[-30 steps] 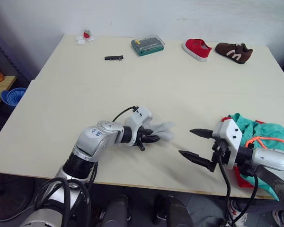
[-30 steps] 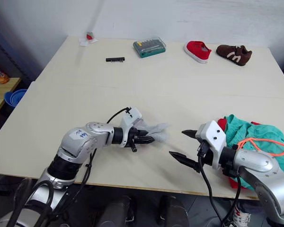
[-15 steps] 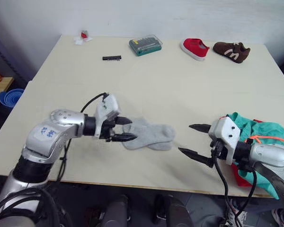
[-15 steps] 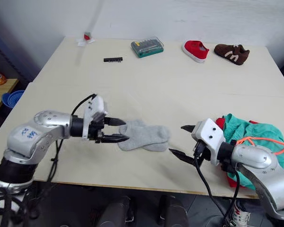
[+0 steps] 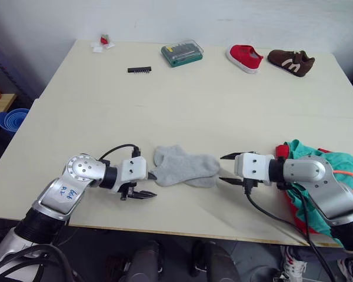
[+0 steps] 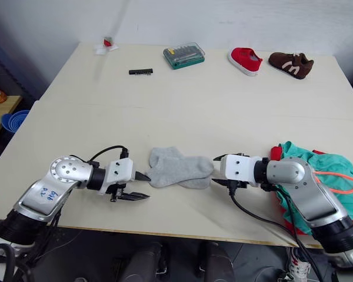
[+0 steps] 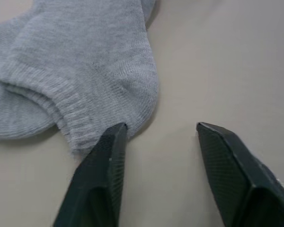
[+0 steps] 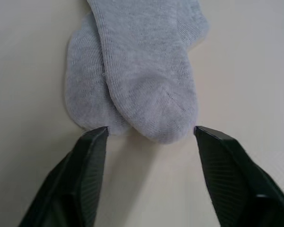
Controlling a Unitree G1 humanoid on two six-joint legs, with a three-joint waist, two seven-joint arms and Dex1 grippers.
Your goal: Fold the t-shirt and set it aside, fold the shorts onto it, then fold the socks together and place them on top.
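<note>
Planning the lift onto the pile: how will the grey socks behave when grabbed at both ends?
The socks are soft ribbed knit lying flat on the table, so they will probably sag between the left claw and the right claw. One merely overlaps the other, so they may slide apart. They look light.

Can't really make out the bright red cotton t-shirt [image 5: 294,218], mostly buried under the bunched teal-green fabric shorts [image 5: 329,170] and the right arm. Shorts cut off by the frame edge too. Lower light grey knit sock [image 8: 83,101] half covered by the upper one. Tiny red-and-white thing [image 5: 103,42] at the worktop's far corner, too small to tell.
</note>
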